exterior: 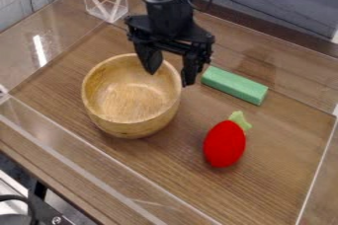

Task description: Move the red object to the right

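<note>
Red strawberry-like toy, on the bench at the right, apart from an open hand.

Item, one red toy [224, 145] with a green leafy top, lying toward the near right corner of the bench [145, 185], nearer the camera than the hand [164, 59] and to the image's right of it, not touching; hand one in number, black, jaws spread wide above the bench, over or just beyond the bowl's far rim, contact not determinable. Item, one wooden bowl [129, 96], round, light-coloured, left of the toy; its visible inside bare, the far part hidden by the hand. Item, one green rectangular block [234, 85], beyond the toy, toward the bench's right edge. Item, one clear, angular article [106, 4], near the far edge, its kind not certain.
</note>
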Robot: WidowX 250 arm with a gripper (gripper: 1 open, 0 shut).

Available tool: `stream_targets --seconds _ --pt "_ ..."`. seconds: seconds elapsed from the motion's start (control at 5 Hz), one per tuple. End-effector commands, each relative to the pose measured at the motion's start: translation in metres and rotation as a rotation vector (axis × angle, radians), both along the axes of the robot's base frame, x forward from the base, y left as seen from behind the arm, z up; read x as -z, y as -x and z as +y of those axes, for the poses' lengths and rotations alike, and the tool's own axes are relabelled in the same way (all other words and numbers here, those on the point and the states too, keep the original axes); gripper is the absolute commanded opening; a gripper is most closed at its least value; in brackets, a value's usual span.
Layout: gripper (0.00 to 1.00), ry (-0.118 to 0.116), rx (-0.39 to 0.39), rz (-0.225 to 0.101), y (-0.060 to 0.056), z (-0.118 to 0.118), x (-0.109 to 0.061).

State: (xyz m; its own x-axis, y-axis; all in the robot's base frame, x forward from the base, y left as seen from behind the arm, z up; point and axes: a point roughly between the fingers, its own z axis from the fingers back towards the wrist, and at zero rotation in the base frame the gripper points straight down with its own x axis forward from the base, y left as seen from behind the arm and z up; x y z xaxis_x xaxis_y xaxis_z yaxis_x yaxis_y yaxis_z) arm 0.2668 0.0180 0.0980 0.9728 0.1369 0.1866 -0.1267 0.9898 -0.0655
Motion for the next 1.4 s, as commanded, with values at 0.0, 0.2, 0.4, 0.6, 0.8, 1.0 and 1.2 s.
stream_targets --seconds 0.0,0.2,0.4,0.6,0.8,1.0,1.2 --pt "1.00 -0.011 -0.002 -0.039 -0.007 0.005 0.005" --pt "0.00 -0.025 0.005 -0.061 -0.001 0.004 -0.015" --pt "1.00 -0.029 -0.001 -0.086 0.004 0.003 -0.036" --pt "1.00 -0.029 0.000 -0.086 0.008 -0.005 -0.045" --pt "1.00 -0.030 0.003 -0.069 0.006 -0.007 -0.038" --pt "1.00 -0.031 0.008 -0.049 0.005 -0.008 -0.029" --pt "1.00 -0.031 0.062 -0.035 0.000 -0.003 -0.016"
